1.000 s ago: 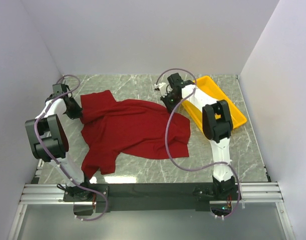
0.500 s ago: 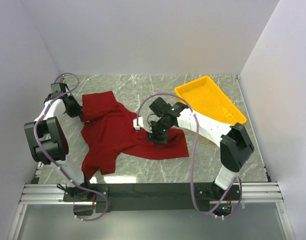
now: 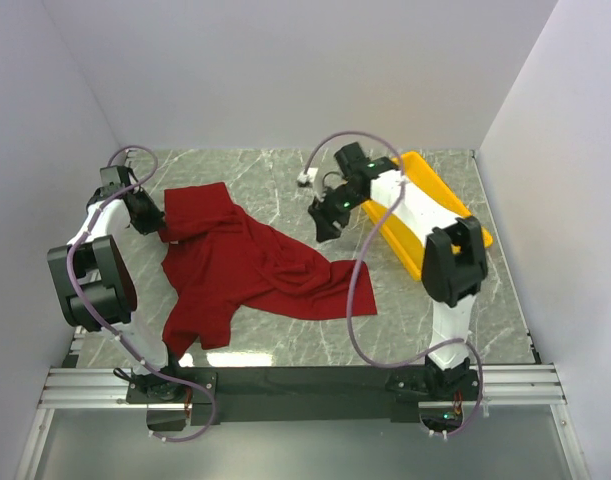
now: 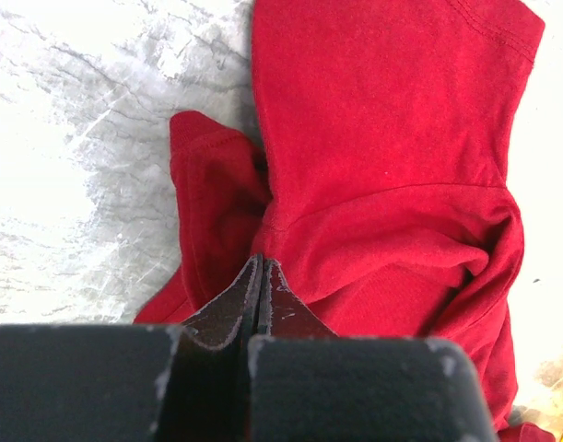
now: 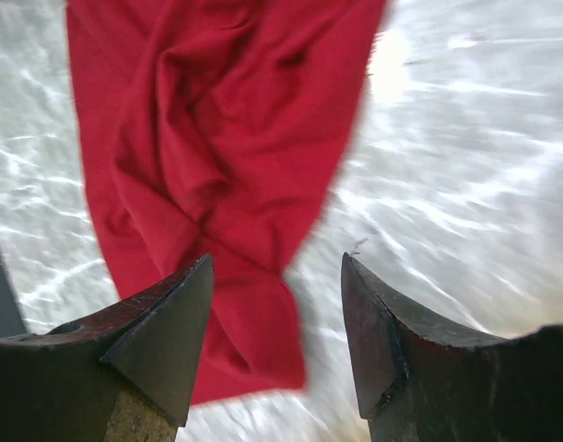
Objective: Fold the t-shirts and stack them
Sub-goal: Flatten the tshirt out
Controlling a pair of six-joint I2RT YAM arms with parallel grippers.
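Note:
A single red t-shirt lies rumpled on the marble table, its right side folded in toward the middle. My left gripper is at the shirt's upper left edge. In the left wrist view its jaws are shut on a pinch of the red fabric, with folds running out from the tips. My right gripper hovers just past the shirt's upper right edge. It stands open with nothing between its fingers, and the red cloth and bare marble lie below it.
A yellow tray stands at the back right, partly covered by my right arm. White walls close in the table on three sides. The black rail with the arm bases runs along the near edge.
My right arm carried the shirt's right edge forward over the middle, opened and let it go, then drew back toward the far right. The left gripper has stayed shut on the shirt.

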